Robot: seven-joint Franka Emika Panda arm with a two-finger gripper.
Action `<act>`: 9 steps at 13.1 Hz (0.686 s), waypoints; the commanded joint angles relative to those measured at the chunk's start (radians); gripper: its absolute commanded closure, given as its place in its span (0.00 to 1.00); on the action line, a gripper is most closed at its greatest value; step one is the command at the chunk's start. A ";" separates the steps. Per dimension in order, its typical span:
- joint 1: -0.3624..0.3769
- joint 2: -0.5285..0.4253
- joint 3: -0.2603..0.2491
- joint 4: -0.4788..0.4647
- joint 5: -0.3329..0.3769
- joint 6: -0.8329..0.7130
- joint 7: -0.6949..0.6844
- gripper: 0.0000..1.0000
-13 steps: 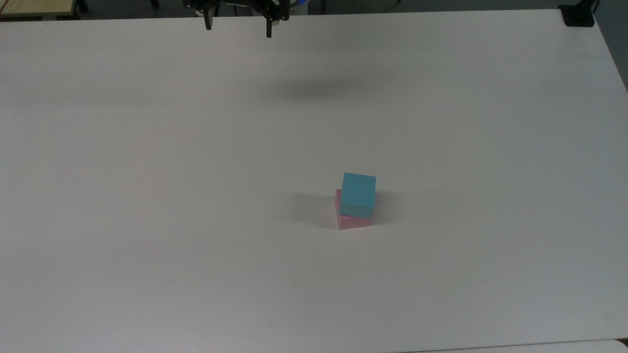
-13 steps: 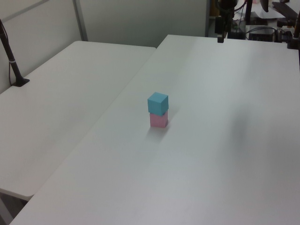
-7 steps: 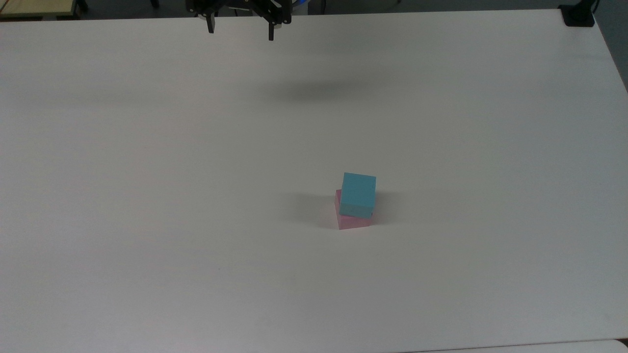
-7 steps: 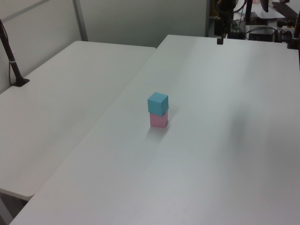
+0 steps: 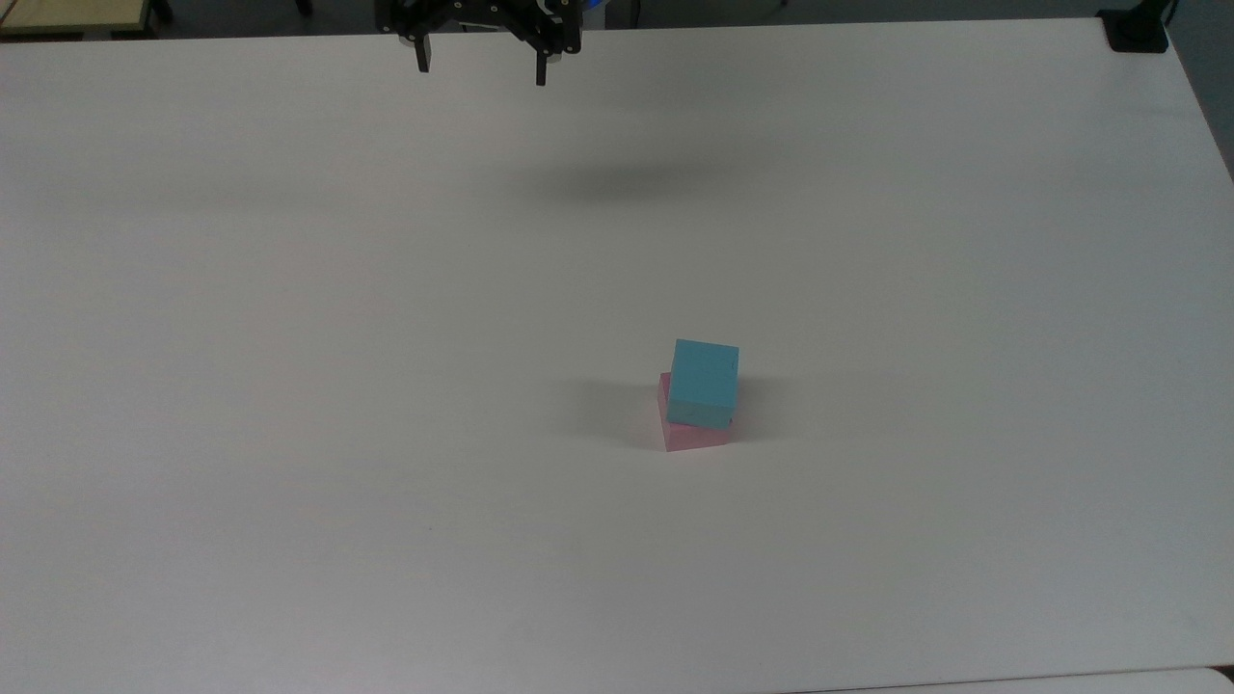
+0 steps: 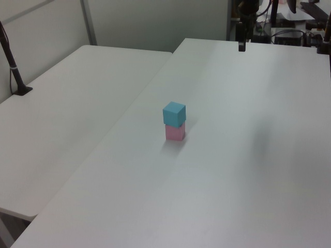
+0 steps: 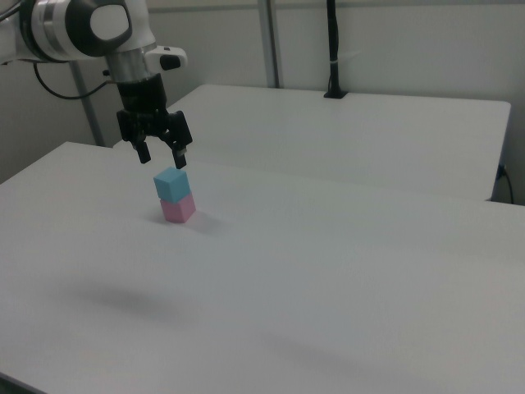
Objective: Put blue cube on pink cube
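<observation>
The blue cube [image 5: 704, 383] rests on top of the pink cube [image 5: 691, 436], slightly twisted relative to it, a little right of the table's middle in the top view. The stack also appears as blue cube [image 6: 174, 114] over pink cube [image 6: 175, 133], and blue cube [image 7: 171, 185] over pink cube [image 7: 178, 208]. My gripper [image 5: 480, 71] hangs open and empty high above the table's far edge, well away from the cubes. In the right view the gripper [image 7: 162, 156] is open, its two fingers spread.
The white table [image 5: 289, 386] carries the stack. A second white table [image 6: 72, 103] adjoins it at the left view's left. A black post base [image 5: 1138, 29] sits at the top view's far right corner.
The gripper has drifted slightly right and down in the top view, staying open. The cubes have not moved.
</observation>
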 commanded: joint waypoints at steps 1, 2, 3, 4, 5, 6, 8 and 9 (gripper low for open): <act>0.009 0.004 0.000 0.008 0.011 -0.006 -0.007 0.00; 0.009 0.004 0.000 0.008 0.011 -0.004 -0.007 0.00; 0.010 0.015 0.002 0.009 0.013 -0.004 -0.007 0.00; 0.010 0.024 0.002 0.014 0.013 -0.003 -0.007 0.00; 0.010 0.028 0.002 0.016 0.014 -0.001 -0.007 0.00; 0.012 0.030 0.002 0.016 0.014 0.020 -0.006 0.00; 0.033 0.056 0.002 0.035 0.013 0.058 -0.004 0.00; 0.036 0.090 0.000 0.080 0.016 0.060 0.000 0.00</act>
